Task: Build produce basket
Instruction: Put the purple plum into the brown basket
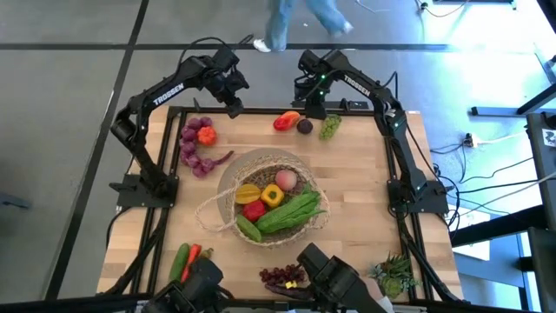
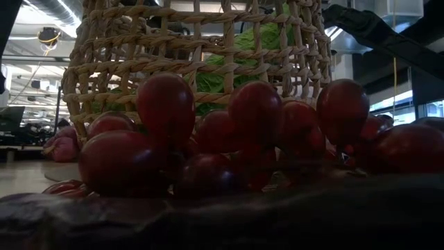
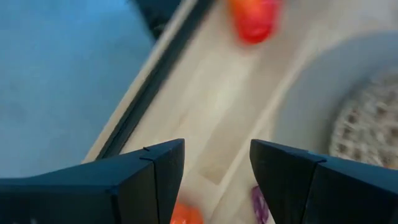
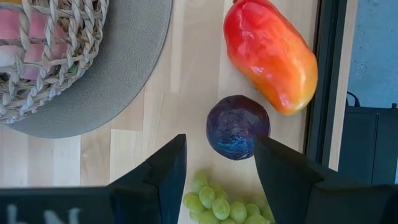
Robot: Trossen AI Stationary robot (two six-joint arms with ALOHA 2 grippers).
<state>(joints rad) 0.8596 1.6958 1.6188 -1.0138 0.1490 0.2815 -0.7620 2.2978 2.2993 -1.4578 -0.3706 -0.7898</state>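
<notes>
Open tool (image 4: 217, 177) above green grapes (image 4: 221, 205), perhaps a plum (image 4: 237, 126).

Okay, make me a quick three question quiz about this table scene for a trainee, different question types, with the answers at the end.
1. True or false: the basket already holds produce.
2. Multiple choice: in the right wrist view, what lies just ahead of the right end effector? A) a dark purple round piece B) a banana C) an empty plate
3. Fill in: the right end effector's fingers stand ____ with nothing between them.

Key:
1. True: a green leafy piece, a yellow pepper and others lie inside.
2. A, beside the red-orange fruit and the green grapes.
3. Open.
</notes>
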